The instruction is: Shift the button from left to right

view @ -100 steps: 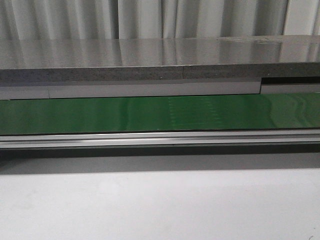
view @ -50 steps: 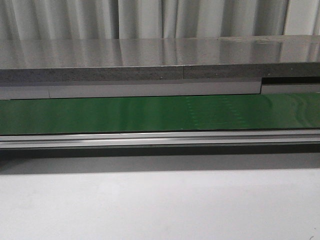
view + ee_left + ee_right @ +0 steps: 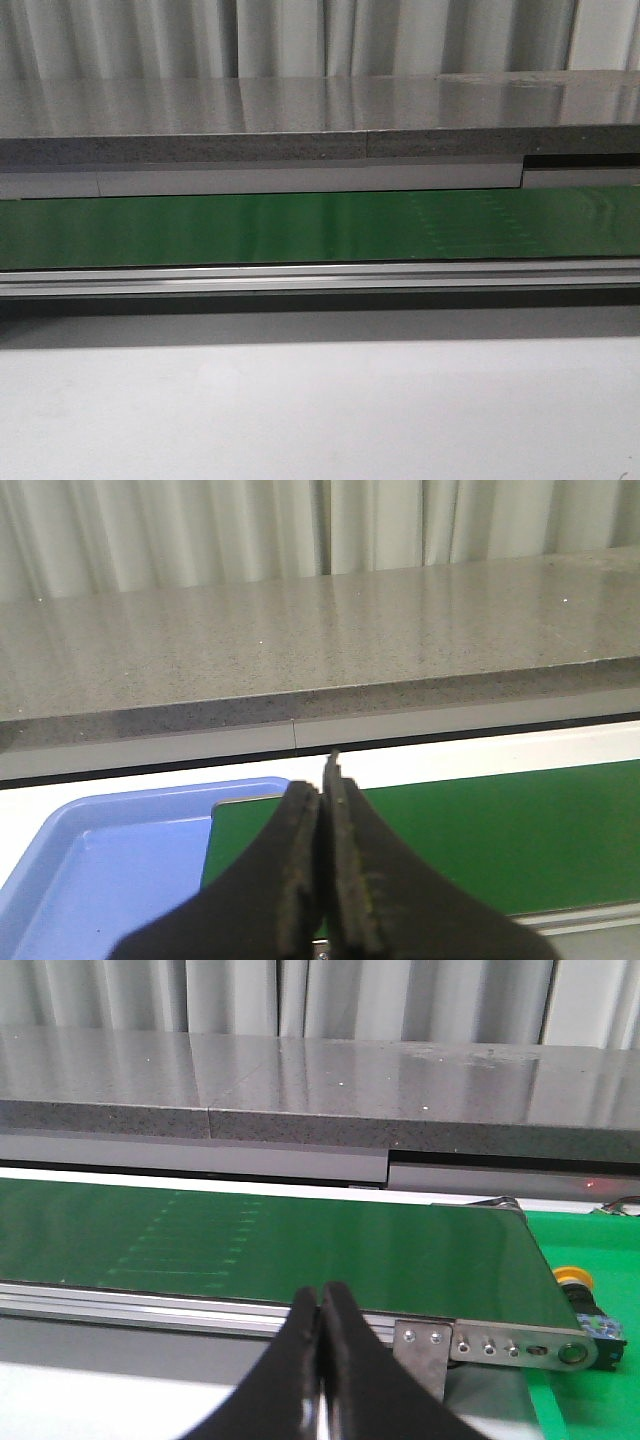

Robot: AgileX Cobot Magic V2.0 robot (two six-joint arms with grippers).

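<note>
Pale pleated curtains [image 3: 300, 35] are hanging behind everything, and in front of them a long grey speckled stone counter [image 3: 300, 110] is running the full width of the front view. Below it we are looking at a green conveyor belt [image 3: 250, 230] with a silver aluminium rail [image 3: 300, 278] along its near edge, and nearer still the plain white desk [image 3: 320, 410] is filling the foreground. Neither arm is showing in this view.

On the left side, our left tool [image 3: 322, 810] is hovering with its two dark fingers pressed together, nothing between them. Just beyond its tips a light blue plastic tray [image 3: 90, 850] is lying at the left end of the belt, with its interior showing bare as far as we can see.

On the right side, our right tool [image 3: 320, 1305] is likewise hanging with its black fingers closed against each other and gripping nothing. Past the belt's right end, beside the metal end bracket [image 3: 500, 1342], the small push-button with a yellow-orange cap and dark body [image 3: 582, 1300] is sitting on a green surface [image 3: 590, 1380], well apart from both tools.
</note>
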